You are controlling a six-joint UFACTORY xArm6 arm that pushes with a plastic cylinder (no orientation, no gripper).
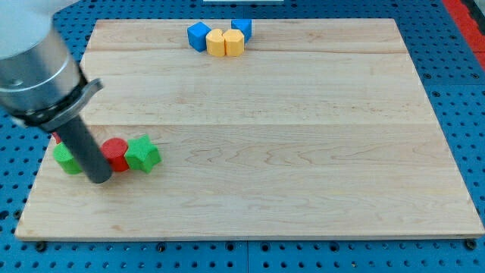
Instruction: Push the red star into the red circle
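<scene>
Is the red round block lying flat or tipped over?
Flat. The red circle shows its round top face upward, touching the green star; my tip partly hides it.

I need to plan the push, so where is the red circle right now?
The red circle sits near the board's lower-left corner in the camera view, touching the green star on its right, with my tip just to its lower left.

We see the wooden bench resting on a blue pegboard. At the view's top — a cluster: two blue blocks flanking two yellow ones, touching. Lower left sit a green star and another green block, partly hidden.
</scene>
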